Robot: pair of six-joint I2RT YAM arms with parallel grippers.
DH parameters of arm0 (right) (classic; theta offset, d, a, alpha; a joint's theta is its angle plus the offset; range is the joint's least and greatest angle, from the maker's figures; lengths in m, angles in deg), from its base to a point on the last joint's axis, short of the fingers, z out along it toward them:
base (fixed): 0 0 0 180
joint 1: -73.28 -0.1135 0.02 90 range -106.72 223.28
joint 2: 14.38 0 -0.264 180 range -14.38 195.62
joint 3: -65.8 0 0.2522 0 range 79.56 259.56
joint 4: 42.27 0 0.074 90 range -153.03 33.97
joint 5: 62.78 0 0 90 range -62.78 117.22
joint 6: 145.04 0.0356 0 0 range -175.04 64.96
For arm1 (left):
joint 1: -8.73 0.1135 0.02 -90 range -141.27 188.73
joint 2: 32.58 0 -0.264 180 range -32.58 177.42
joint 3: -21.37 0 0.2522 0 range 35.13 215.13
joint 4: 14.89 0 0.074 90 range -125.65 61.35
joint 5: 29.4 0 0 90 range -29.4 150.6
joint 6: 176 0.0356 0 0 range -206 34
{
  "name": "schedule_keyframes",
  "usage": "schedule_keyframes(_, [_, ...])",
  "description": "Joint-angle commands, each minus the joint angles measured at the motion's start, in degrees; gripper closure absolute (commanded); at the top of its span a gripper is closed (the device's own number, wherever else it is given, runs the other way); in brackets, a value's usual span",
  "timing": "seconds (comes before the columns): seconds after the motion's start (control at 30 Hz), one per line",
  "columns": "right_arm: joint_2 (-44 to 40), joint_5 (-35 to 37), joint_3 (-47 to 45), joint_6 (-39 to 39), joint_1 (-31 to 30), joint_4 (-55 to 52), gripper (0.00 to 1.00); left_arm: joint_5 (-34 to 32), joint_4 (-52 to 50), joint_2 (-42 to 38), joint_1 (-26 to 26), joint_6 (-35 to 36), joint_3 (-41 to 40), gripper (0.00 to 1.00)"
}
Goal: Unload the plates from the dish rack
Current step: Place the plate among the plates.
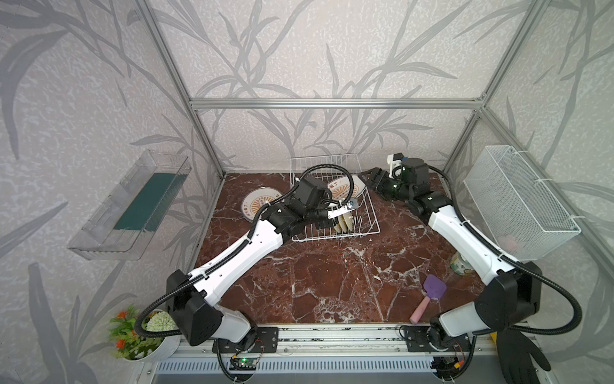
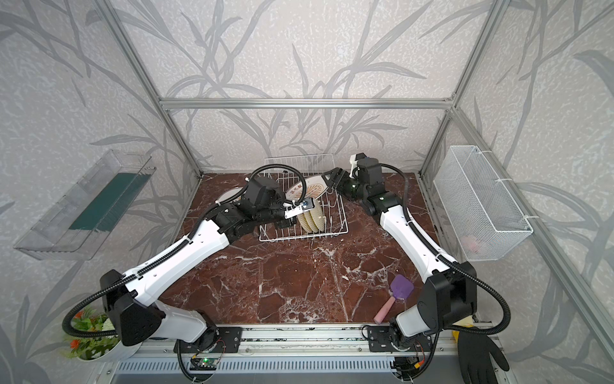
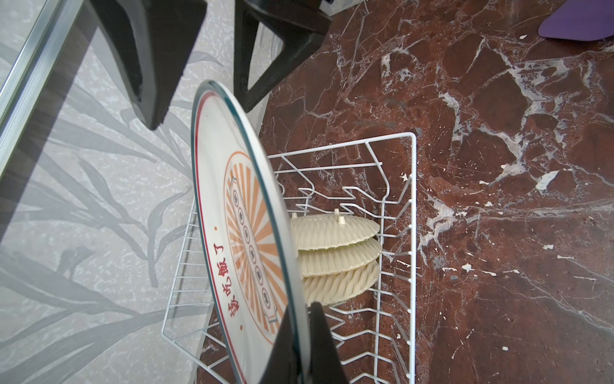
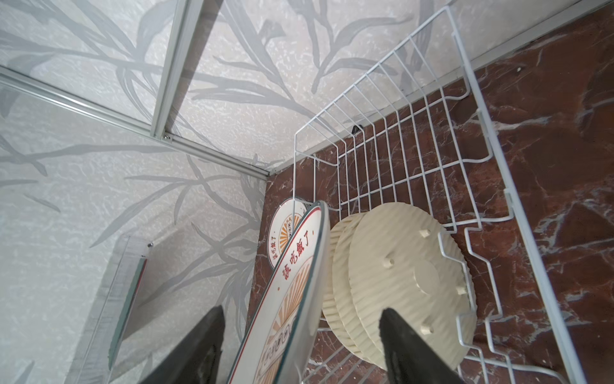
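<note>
A white plate with an orange sunburst stands on edge over the dish rack, and my left gripper is shut on its near rim. My right gripper is open at the plate's far rim, one finger on each side with a gap to both. In the left wrist view its fingers flank that rim. Three yellow woven plates stand upright in the rack in front of the held plate. Another sunburst plate lies flat on the marble, left of the rack.
A white mesh basket hangs on the right wall and a clear tray with a green strip on the left wall. A purple spatula and a tin lie front right. A potted plant sits front left.
</note>
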Motion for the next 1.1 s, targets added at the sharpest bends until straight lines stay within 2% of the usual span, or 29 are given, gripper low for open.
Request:
schedule_keyframes(0.0, [1.06, -1.55, 2.53, 0.14, -0.36, -4.22, 0.33, -0.47, 0.77, 0.27, -0.49, 3.19, 1.19, 1.00])
schedule_keyframes(0.07, [1.31, -1.00, 3.33, -0.33, -0.36, -5.94, 0.36, -1.11, 0.46, 0.26, -0.55, 3.93, 0.97, 1.00])
schedule_keyframes(0.23, [2.26, -1.26, 4.58, -2.07, -0.36, -9.09, 0.52, -2.43, 0.21, 0.05, -0.77, 5.57, 0.25, 1.00])
schedule_keyframes(0.33, [2.91, -2.08, 4.49, -2.12, -0.36, -9.26, 0.58, -3.03, 0.08, 0.08, -1.12, 6.58, -0.05, 1.00])
schedule_keyframes(0.6, [5.25, -4.51, 5.01, -1.64, -0.36, -9.69, 0.60, -4.26, -0.73, 0.77, -2.40, 8.21, -0.44, 1.00])
schedule_keyframes(0.8, [5.66, -5.26, 4.90, -1.47, -0.36, -9.08, 0.77, -6.05, 1.19, 1.04, -2.49, 7.72, -1.45, 1.00])
schedule_keyframes(0.9, [5.66, -5.65, 4.34, -0.81, -0.27, -7.76, 0.83, -7.93, 5.97, 0.24, -2.59, 7.79, -4.41, 1.00])
schedule_keyframes(1.07, [5.04, -6.17, 2.84, 1.07, 0.17, -4.44, 0.97, -8.85, 5.72, 1.04, -2.59, 6.15, -4.20, 0.98])
